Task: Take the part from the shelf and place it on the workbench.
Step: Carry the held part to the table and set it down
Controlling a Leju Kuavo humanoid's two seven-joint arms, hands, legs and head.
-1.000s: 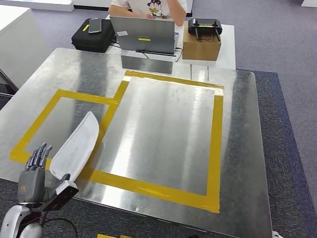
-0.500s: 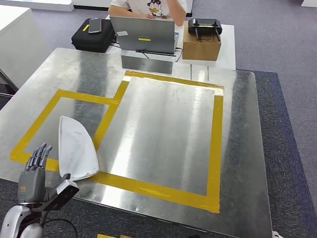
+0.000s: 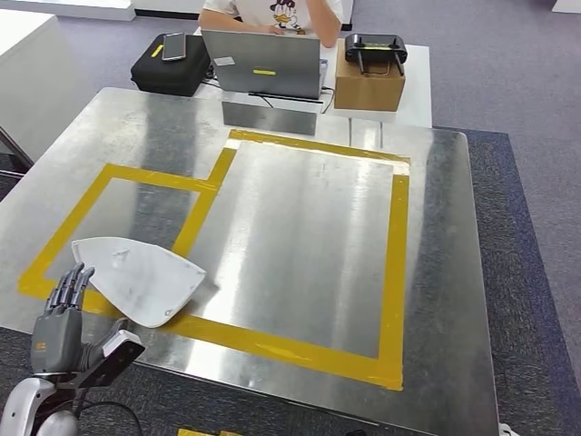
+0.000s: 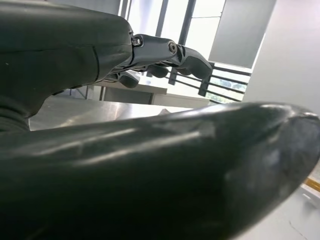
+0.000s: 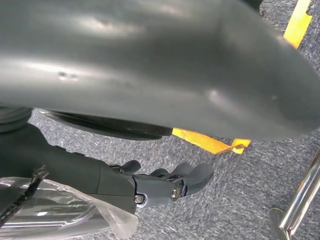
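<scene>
The white part [image 3: 141,277] lies flat on the metal workbench [image 3: 438,272], down at about seven o'clock on the tabletop, straddling the near strip of yellow tape [image 3: 288,345] that marks off the smaller left-hand box. Nothing grips it; its broad rounded end points toward four o'clock, its narrow tip toward nine. Just beside it, at its seven o'clock, the left hand [image 3: 65,322] hovers off the table's near edge, fingers [image 3: 68,286] spread and straight, thumb out toward the part, holding nothing, the fingertips very near the part's rim, and contact is too close to call. In the left wrist view the same hand [image 4: 158,52] reaches out with fingers extended over the shiny tabletop. The right hand [image 5: 166,187] hangs over grey carpet, fingers loosely extended and apart, nothing in them. At twelve o'clock beyond the bench: a laptop [image 3: 263,64], a cardboard box [image 3: 369,86], a black case [image 3: 172,68] and a seated person [image 3: 274,14].
</scene>
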